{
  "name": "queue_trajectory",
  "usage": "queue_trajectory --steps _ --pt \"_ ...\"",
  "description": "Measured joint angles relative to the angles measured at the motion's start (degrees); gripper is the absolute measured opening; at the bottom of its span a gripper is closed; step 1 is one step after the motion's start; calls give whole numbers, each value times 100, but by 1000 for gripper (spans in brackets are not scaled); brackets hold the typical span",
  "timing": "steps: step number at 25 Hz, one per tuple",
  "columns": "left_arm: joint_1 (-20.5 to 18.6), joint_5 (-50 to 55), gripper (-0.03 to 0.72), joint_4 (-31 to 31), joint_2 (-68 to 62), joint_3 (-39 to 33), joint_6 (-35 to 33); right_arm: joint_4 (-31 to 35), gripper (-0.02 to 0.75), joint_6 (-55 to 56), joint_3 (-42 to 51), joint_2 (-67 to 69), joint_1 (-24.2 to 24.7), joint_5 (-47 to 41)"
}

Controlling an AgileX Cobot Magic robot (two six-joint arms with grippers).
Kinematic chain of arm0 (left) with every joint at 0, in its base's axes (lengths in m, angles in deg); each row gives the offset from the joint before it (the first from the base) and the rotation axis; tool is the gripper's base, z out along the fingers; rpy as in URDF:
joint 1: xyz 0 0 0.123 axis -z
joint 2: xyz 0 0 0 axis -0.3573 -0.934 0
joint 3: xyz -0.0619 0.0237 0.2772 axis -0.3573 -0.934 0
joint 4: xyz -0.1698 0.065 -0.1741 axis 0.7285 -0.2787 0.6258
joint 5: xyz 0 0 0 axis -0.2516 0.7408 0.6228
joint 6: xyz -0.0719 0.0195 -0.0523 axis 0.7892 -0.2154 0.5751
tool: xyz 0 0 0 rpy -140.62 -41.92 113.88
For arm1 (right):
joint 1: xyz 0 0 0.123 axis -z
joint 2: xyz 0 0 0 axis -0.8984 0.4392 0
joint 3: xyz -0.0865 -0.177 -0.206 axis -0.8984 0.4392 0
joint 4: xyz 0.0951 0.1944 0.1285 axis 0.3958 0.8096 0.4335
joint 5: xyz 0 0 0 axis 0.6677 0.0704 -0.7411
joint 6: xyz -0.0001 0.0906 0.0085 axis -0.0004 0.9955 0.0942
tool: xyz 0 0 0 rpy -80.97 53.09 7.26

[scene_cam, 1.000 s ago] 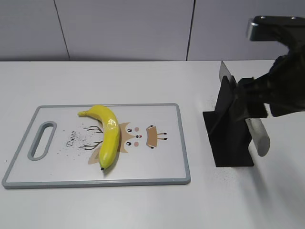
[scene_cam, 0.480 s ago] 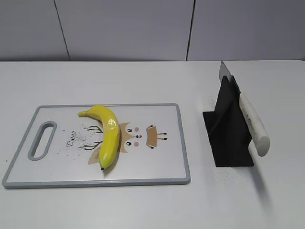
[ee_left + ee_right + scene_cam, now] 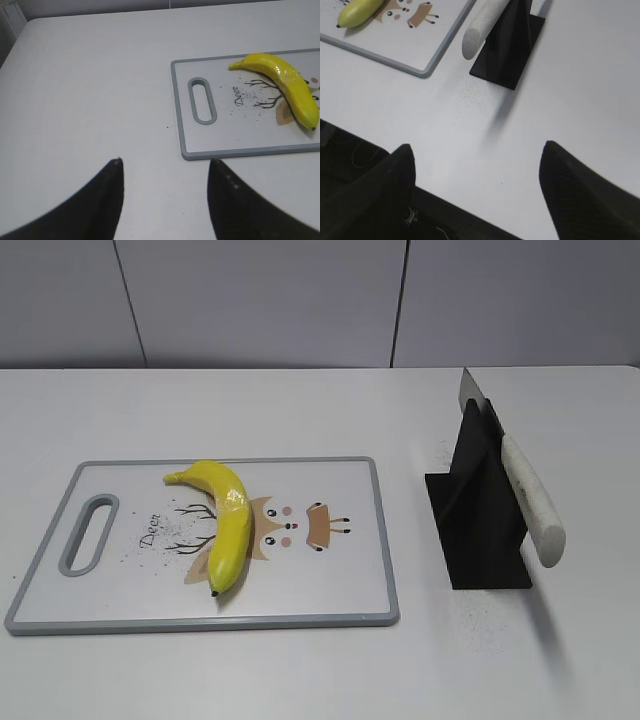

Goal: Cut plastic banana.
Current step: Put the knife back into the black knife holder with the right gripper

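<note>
The right arm, which a second ago hung over the knife stand in the exterior view, has pulled out of that view; half a second ago it was already gone, and nothing on the table has shifted since.

The right gripper (image 3: 477, 172) now hangs above bare table (image 3: 580, 80), its two dark fingers (image 3: 385, 185) spread wide with nothing between them. Ahead of the fingertips and slightly left stands the black stand (image 3: 512, 45), with the knife (image 3: 482, 22) slanting out of it, pale handle end pointing back toward the fingers. Further ahead and to the left lies the corner of the board (image 3: 427, 60), with the banana (image 3: 357, 12) tip on it.

The left gripper (image 3: 165, 192) also hovers over bare table, fingers (image 3: 107, 200) apart and empty. The board (image 3: 192, 150) lies ahead and to the right of the fingertips, its handle slot nearest them. The banana (image 3: 287, 85) rests on the board beyond the slot, well apart from both fingers.

In the exterior view the banana (image 3: 228, 520) lies curved on the board (image 3: 330, 618), stem toward the far edge, dark tip toward the near edge, partly over the printed deer. The knife (image 3: 525, 495) sits in the stand (image 3: 480, 530) to the right.
</note>
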Motion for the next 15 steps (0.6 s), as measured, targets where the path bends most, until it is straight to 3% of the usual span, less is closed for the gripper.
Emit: queue_trajectory --steps 12,15 --pt "0 0 518 0 0 0 0 -65 582 -37 0 -1326 12 -19" --pt "0 0 518 6 0 0 0 -67 582 -42 0 -1338 229 -19"
